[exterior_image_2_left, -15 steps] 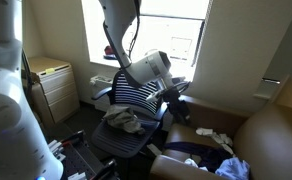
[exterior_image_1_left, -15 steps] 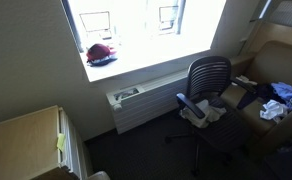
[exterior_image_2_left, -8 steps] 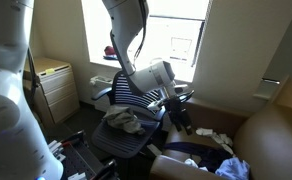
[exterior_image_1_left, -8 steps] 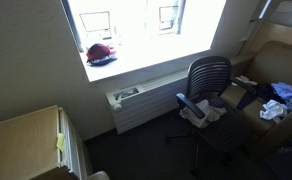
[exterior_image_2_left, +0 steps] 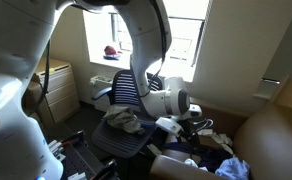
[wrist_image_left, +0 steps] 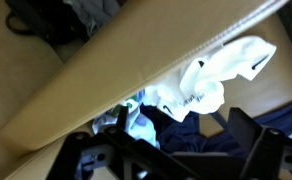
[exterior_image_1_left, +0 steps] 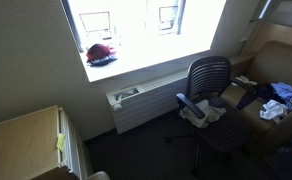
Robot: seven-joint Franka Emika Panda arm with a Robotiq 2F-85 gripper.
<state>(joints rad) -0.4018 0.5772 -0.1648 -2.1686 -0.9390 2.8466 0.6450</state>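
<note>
Two wide-open, empty jaws, half cut off, above white cloth (wrist_image_left: 221, 75) and dim, blurred clothes (wrist_image_left: 186, 130).

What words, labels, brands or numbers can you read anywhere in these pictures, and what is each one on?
No text can be read.
On the white cloth: small dark Nike swoosh logos.
On the yellow slip at the cabinet: too small to tell whether it bears writing.

High far view on chair (exterior_image_1_left: 208, 78), near view on chair (exterior_image_2_left: 126, 95), wrist on clothes (wrist_image_left: 221, 75)
</note>
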